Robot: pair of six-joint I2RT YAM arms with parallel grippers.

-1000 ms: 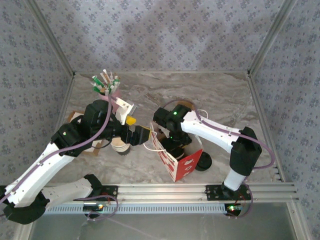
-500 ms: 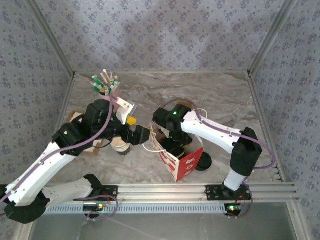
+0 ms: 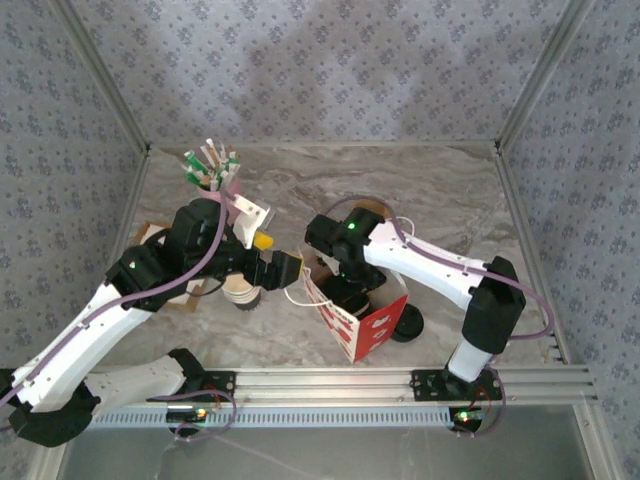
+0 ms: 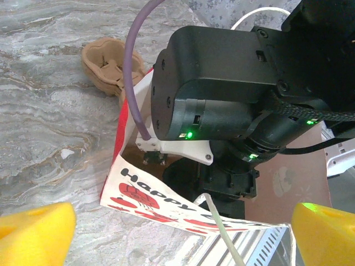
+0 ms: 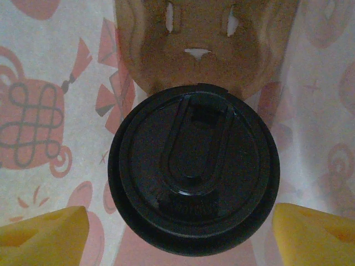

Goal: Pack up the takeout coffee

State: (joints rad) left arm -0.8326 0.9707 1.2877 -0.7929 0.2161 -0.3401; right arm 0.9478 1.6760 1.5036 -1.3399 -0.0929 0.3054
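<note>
The cup (image 5: 194, 166) stood upright in the bag (image 3: 368, 332), straight below the right gripper (image 5: 178, 231), whose fingers (image 5: 44, 233) stood wide apart either side of it, holding nothing.

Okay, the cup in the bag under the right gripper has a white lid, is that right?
Not quite. The lid is black, not white, as the right wrist view shows. The rest holds: the cup is in the bag under the right gripper.
</note>
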